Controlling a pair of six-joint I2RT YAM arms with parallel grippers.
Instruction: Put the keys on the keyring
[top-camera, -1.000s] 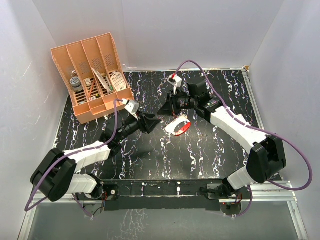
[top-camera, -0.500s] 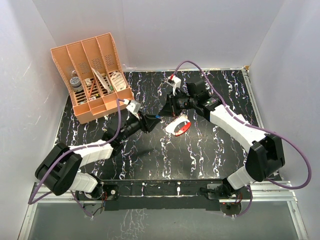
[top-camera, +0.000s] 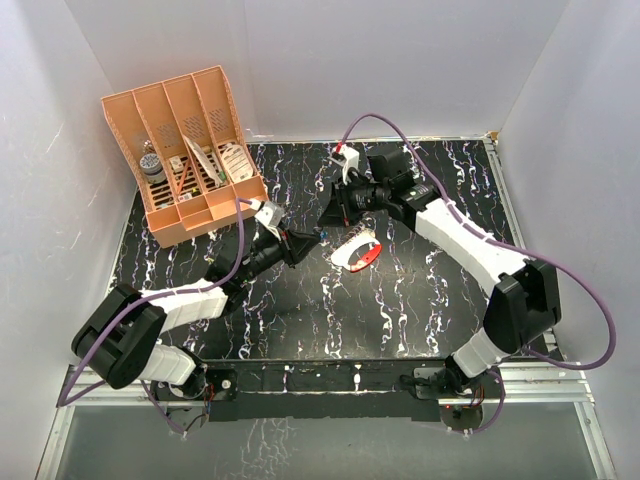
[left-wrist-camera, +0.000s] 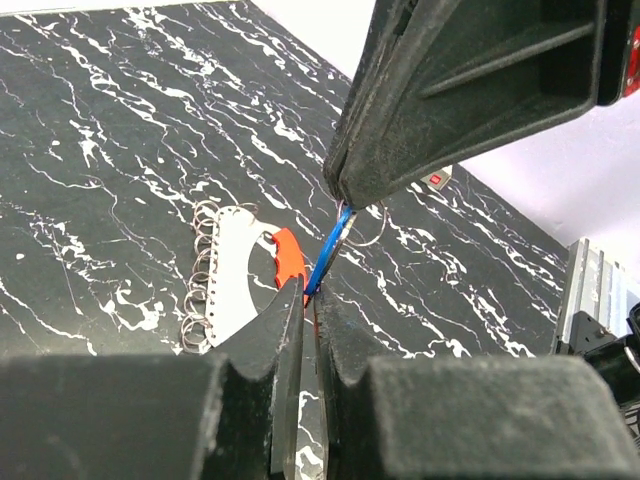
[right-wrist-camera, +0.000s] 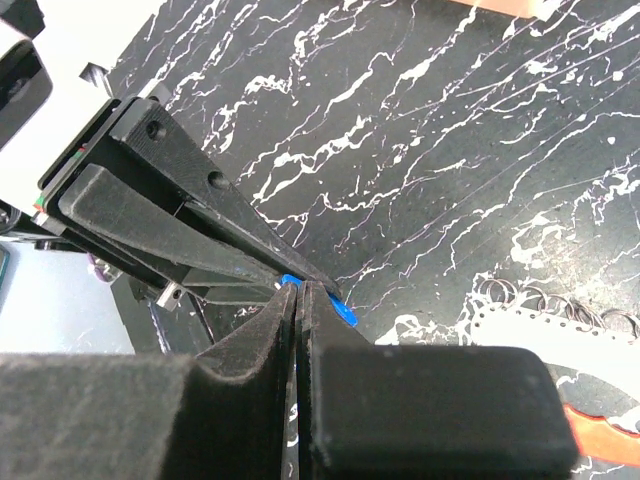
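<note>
The key (top-camera: 322, 233), tiny with a blue head, hangs above the black marbled table between both gripper tips. My left gripper (top-camera: 313, 238) is shut on its blue head; in the left wrist view the key (left-wrist-camera: 330, 255) sticks up out of the closed left gripper (left-wrist-camera: 308, 295), a small wire ring beside its top. My right gripper (top-camera: 333, 218) is shut on the key's other end, with blue (right-wrist-camera: 343, 312) showing at its tip (right-wrist-camera: 298, 290). The red-and-silver keyring (top-camera: 362, 253) lies flat on the table just right of both grippers, held by neither, with several small wire rings along its pale side (left-wrist-camera: 235, 275).
An orange divided organizer (top-camera: 185, 150) with a few small items stands at the back left. White walls enclose the table on three sides. The right arm's purple cable (top-camera: 600, 320) loops out to the right.
My left gripper has closed on the blue key. The keyring has not moved.
</note>
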